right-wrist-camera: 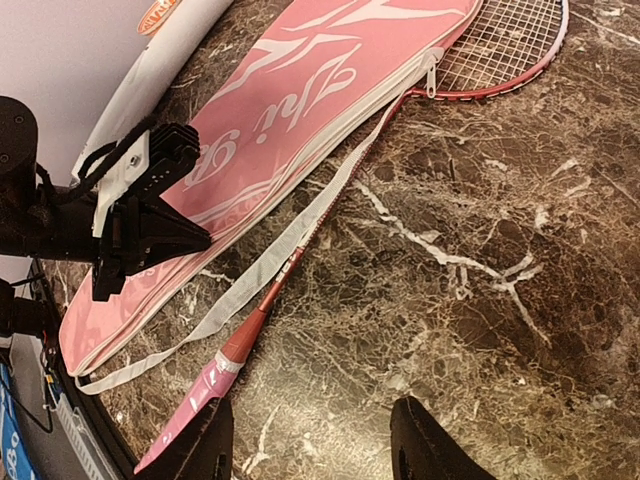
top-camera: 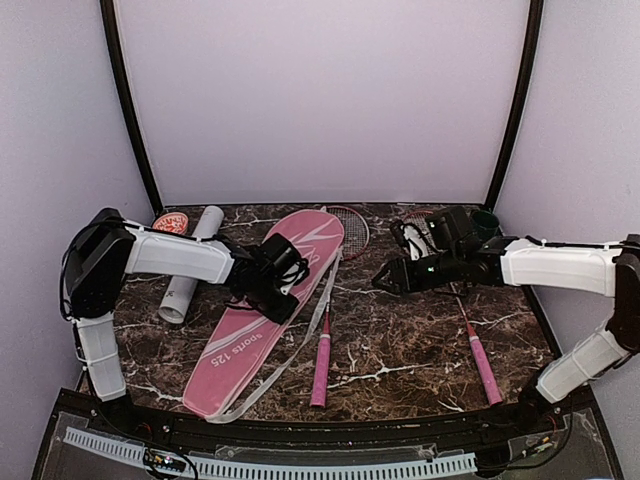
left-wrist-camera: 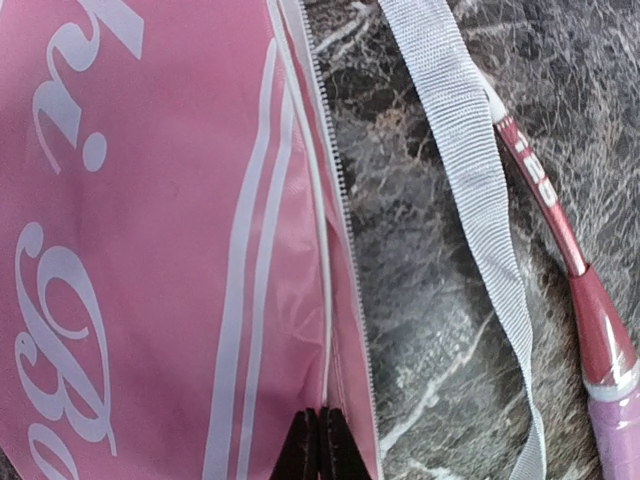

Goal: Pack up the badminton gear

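My left end effector [left-wrist-camera: 320,450] is clenched on the zip edge of the pink bag [top-camera: 250,340], so the racket [top-camera: 322,355] alongside (parallel, just right of it) suits my released right end effector [right-wrist-camera: 318,435].

A dark marble-patterned table [top-camera: 420,330] stands before a plain pale wall [top-camera: 320,100]. Two curved black poles [top-camera: 128,110] frame it; light seems soft, even.
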Motion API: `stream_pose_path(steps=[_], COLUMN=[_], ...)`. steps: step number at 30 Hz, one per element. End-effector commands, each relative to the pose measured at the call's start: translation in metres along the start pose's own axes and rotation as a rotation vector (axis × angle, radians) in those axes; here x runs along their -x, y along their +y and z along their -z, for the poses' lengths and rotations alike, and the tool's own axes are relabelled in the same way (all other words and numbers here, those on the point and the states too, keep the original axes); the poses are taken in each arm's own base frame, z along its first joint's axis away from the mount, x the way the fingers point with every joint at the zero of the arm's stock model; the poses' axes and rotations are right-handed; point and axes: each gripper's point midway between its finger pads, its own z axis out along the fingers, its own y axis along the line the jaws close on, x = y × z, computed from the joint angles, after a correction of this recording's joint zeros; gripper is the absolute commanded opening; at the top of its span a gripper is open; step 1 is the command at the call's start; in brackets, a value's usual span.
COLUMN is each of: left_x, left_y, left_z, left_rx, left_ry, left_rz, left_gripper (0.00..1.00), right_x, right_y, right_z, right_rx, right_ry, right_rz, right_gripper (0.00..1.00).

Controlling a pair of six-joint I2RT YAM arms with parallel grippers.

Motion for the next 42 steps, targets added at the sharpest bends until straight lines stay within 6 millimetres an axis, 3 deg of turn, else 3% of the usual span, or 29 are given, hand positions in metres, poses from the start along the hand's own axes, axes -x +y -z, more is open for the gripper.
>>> stream_pose_path(steps=[1, 5, 9, 14, 19, 22, 33, 42], left_x=[0.002, 0.013, 0.03, 0.045, 0.048, 0.046, 0.05, 0.053], left_y=[0.011, 0.038, 0.041, 0.044, 0.042, 0.043, 0.041, 0.042], left_z=[-0.005, 0.007, 0.03, 0.052, 0.053, 0.05, 0.054, 0.057], left_rx=[-0.026, -0.034, -0.056, -0.056, -0.071, -0.069, -0.09, -0.086], left_ry=[0.016, -0.072, -0.174, -0.248, -0.257, -0.256, -0.291, -0.305], left_rz=[0.16, 0.333, 0.415, 0.448, 0.458, 0.466, 0.468, 0.457], left_gripper=[0.0, 0.0, 0.0, 0.0, 0.0, 0.0, 0.0, 0.0], right_x=[0.006, 0.006, 0.006, 0.006, 0.005, 0.015, 0.018, 0.021], right_y=[-0.007, -0.011, -0.014, -0.012, -0.01, -0.002, 0.001, -0.011], right_z=[0.0, 0.003, -0.002, -0.025, -0.061, -0.078, -0.141, -0.17], right_rx=[0.003, -0.006, -0.009, 0.035, 0.038, 0.021, -0.155, -0.356], right_ry=[-0.026, -0.031, -0.026, 0.011, 0.074, 0.077, 0.119, 0.127], right_rz=[-0.023, -0.029, -0.038, -0.104, -0.173, -0.19, -0.14, -0.022], right_gripper=[0.53, 0.52, 0.49, 0.37, 0.31, 0.3, 0.39, 0.39])
